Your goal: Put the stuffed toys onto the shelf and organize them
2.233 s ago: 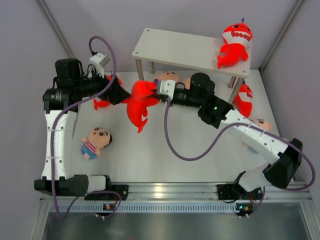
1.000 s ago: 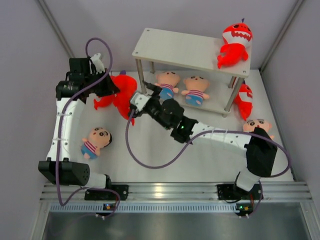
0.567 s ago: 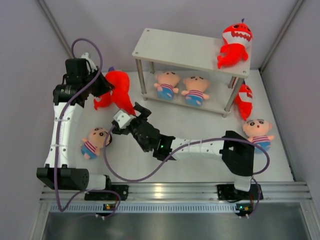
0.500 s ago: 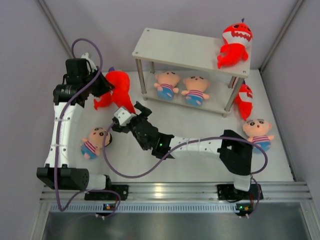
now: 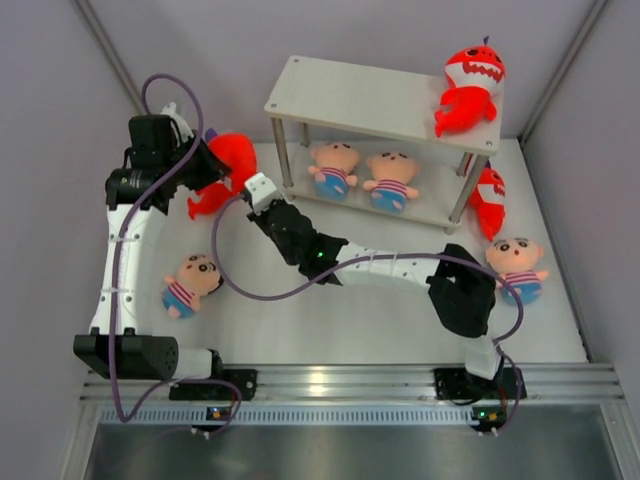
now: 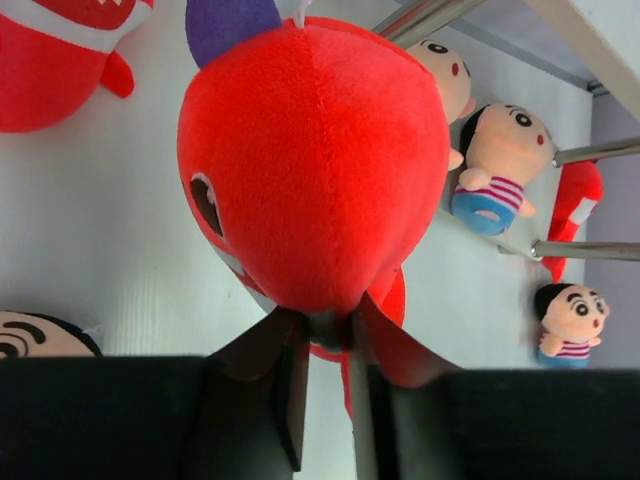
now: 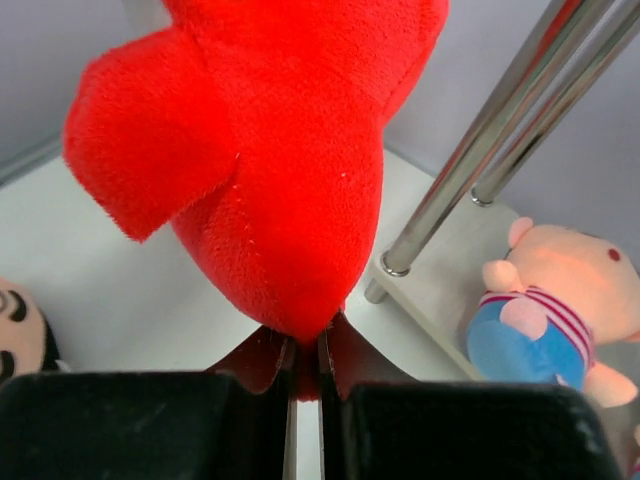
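One red shark plush [image 5: 234, 153] hangs left of the shelf [image 5: 380, 100], held at both ends. My left gripper [image 5: 212, 166] is shut on its head end [image 6: 310, 150]; the jaws pinch red fabric at the left gripper [image 6: 325, 325]. My right gripper [image 5: 247, 178] is shut on the tail [image 7: 270, 170], with fabric squeezed between the jaws of the right gripper [image 7: 305, 350]. A second shark [image 5: 470, 85] lies on the top board. Two boy dolls [image 5: 335, 165] [image 5: 392, 182] sit on the lower tier.
Another shark [image 5: 203, 203] lies on the table under the left arm. A further shark [image 5: 488, 198] stands by the shelf's right legs. Loose boy dolls lie at the left [image 5: 192, 283] and at the right [image 5: 518, 265]. The shelf's metal legs [image 7: 480, 150] are close beside the held tail.
My right gripper, open near the left boy doll half a second ago, swung back toward the shelf and shut on the shark's tail. The left gripper kept its hold.
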Controlling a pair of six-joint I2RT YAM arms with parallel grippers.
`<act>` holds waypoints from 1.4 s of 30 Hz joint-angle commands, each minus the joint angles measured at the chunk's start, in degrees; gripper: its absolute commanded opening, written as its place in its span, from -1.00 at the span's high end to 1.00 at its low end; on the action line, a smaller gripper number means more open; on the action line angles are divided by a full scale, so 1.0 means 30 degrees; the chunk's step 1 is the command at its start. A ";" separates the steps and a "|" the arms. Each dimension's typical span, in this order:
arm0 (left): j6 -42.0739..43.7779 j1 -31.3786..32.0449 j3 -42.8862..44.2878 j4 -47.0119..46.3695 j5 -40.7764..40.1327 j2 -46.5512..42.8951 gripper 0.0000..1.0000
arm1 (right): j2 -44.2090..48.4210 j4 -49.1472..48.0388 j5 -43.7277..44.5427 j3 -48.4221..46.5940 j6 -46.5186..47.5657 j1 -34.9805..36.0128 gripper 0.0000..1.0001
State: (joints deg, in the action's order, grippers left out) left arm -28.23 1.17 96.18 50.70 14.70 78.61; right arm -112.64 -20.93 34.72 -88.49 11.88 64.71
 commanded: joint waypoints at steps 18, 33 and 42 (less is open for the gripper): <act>0.7415 -0.0126 0.6200 0.1206 -0.6067 -0.1007 -0.96 | 0.8162 0.1232 -1.2159 0.1081 -1.5172 -0.5598 1.00; 0.8296 -0.0126 0.4297 0.1294 -0.5223 -0.1564 -0.96 | 0.9742 0.0793 -1.0053 0.0138 -2.1772 -1.0814 1.00; 0.8500 -0.0126 0.4092 0.1294 -0.5280 -0.1651 -0.96 | 0.8634 0.1027 -1.1130 0.0553 -2.3675 -1.3010 1.00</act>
State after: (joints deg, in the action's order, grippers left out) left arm -3.99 0.95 108.81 54.94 -1.17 74.52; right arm -85.01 -16.51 4.25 -85.78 -54.89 28.64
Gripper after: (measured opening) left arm 0.982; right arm 0.040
